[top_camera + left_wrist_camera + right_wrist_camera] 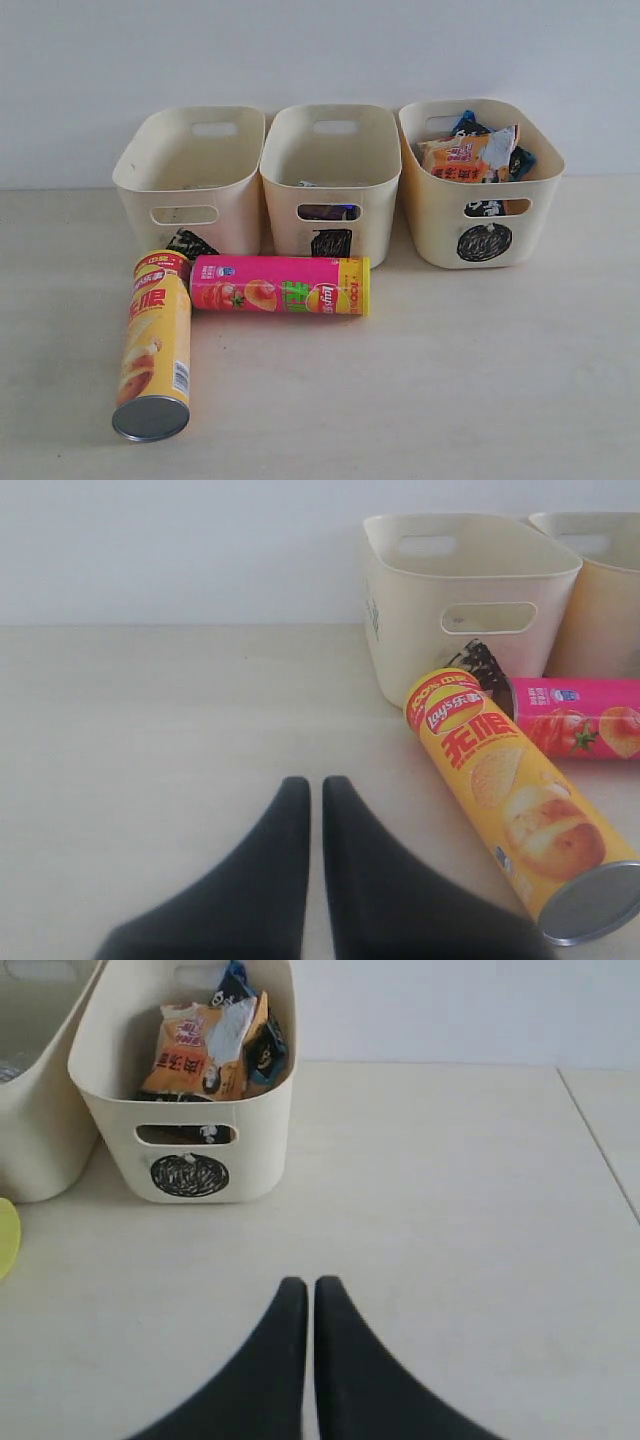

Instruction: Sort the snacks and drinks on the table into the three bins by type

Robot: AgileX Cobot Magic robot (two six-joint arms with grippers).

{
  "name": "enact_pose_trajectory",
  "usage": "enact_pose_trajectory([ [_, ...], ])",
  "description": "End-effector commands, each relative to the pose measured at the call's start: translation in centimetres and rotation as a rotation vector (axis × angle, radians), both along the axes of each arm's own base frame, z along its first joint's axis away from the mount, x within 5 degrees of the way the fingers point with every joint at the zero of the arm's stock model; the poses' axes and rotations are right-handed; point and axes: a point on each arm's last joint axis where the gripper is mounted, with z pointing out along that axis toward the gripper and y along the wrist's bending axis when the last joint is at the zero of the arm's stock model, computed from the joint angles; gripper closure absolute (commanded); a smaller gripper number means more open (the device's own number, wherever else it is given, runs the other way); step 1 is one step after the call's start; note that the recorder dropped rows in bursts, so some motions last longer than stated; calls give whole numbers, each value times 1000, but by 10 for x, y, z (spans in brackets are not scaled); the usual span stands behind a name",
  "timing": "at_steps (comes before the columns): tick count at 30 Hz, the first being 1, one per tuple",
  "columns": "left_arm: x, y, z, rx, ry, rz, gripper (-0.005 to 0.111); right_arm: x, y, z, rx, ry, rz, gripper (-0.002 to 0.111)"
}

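1. The left gripper (312, 785) had its jaws pressed together with nothing between them, over bare table (150, 740).
2. The right gripper (303, 1285) was likewise clenched on nothing, above open tabletop.
3. Near the left gripper, the yellow tube (510, 810) lay on its side with its silver end closest to the fingers.
4. The yellow tube's far end sat just beside the pink tube (280, 285). This lay lengthwise in front of the left bin (135, 185) and the middle bin (375, 195).
5. Through the middle bin's handle cutout, above its scribbled square, the dark purple carton (325, 212) showed.
6. Ahead of the right gripper, the right bin (265, 1130), marked with a circle, held the orange-black bag (185, 1060) and the blue-white-black bag (262, 1045).
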Motion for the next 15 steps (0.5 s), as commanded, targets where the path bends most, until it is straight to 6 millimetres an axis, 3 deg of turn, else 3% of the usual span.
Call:
enact_pose_trajectory([
  [1, 0, 0, 2, -14, -13, 6, 102, -27, 0, -16, -9, -69, 4, 108],
  [8, 0, 0, 2, -14, -13, 6, 102, -51, -1, -47, -24, -99, 11, 108],
  [15, 0, 0, 2, -14, -13, 6, 102, -65, 0, -62, -10, -140, 12, 108],
])
